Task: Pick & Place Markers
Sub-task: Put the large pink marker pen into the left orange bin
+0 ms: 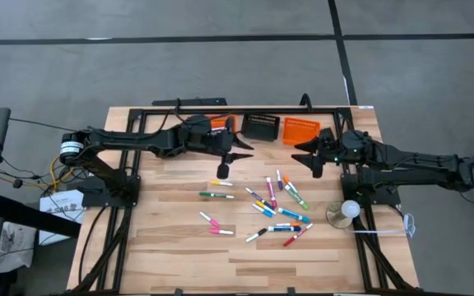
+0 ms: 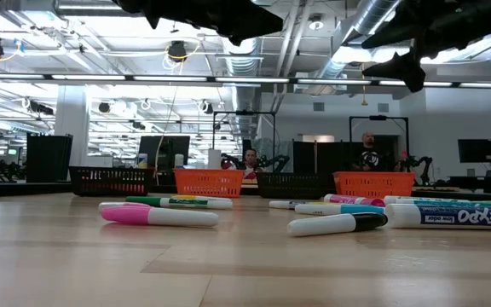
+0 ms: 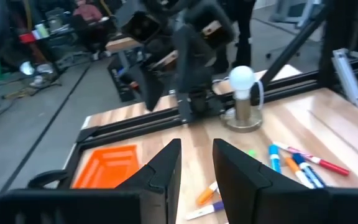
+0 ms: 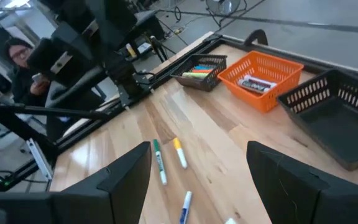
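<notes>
Hovering above the bench (image 1: 179,263), the left jaws (image 1: 243,153) stand narrowly parted with nothing between them; the right jaws (image 1: 303,156) gape wide and hold nothing. Most of the markers (image 1: 274,210) lie scattered on the wood between and in front of both jaws, near neither; a green marker (image 4: 159,162) and a yellow one (image 4: 179,152) lie ahead of the right jaws; a few more sit in an orange basket (image 4: 263,78) and a black basket (image 4: 201,70) beyond them.

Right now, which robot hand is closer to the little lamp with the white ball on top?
The right gripper. It hangs just behind the lamp, on the same side. The left gripper is far across the table.
</notes>
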{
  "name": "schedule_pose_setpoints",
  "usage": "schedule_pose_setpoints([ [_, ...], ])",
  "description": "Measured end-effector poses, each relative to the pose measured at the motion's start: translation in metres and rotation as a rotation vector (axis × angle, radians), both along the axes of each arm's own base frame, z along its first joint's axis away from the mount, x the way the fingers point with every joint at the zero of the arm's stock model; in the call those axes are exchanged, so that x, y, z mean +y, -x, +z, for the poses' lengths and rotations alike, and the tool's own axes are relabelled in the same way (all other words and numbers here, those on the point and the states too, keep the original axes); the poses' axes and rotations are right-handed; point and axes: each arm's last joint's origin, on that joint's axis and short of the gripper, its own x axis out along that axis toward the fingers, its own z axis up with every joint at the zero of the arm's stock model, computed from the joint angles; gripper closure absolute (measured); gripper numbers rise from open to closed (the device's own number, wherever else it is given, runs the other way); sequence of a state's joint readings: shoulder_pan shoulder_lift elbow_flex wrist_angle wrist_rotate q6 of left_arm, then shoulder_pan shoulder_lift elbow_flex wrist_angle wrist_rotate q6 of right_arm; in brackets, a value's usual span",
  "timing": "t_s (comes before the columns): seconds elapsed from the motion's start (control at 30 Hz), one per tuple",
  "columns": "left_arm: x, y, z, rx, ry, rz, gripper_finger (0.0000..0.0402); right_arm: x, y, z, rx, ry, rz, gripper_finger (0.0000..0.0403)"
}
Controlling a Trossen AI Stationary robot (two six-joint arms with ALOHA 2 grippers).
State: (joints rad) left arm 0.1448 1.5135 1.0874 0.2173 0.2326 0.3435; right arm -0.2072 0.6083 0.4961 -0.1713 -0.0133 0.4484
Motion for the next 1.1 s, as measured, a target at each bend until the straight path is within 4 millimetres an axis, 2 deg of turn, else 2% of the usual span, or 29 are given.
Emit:
schedule_pose_setpoints([
  [0.17, -0.003, -0.004, -0.005, 0.016, 0.005, -0.021, 0.0309, 0.000, 0.001, 0.004, -0.039, 0.033, -0.028, 0.0148],
  [0.37, -0.005, -0.020, -0.036, 0.104, 0.027, -0.067, 0.0309, 0.000, 0.009, 0.010, -0.094, 0.074, -0.059, 0.0148],
  [0.5, -0.006, -0.027, -0.054, 0.157, 0.039, -0.080, 0.0309, 0.002, 0.016, 0.004, -0.144, 0.084, -0.061, 0.0148],
  [0.7, -0.006, -0.033, -0.070, 0.193, 0.039, -0.122, 0.0309, 0.004, 0.029, -0.011, -0.275, 0.106, -0.071, 0.0148],
  [0.93, -0.008, -0.045, -0.079, 0.225, 0.037, -0.176, 0.0309, 0.006, 0.037, -0.026, -0.361, 0.088, -0.076, 0.0148],
  [1.1, -0.018, -0.054, -0.087, 0.271, 0.053, -0.245, 0.0309, 0.007, 0.036, -0.034, -0.386, 0.046, -0.072, 0.0148],
])
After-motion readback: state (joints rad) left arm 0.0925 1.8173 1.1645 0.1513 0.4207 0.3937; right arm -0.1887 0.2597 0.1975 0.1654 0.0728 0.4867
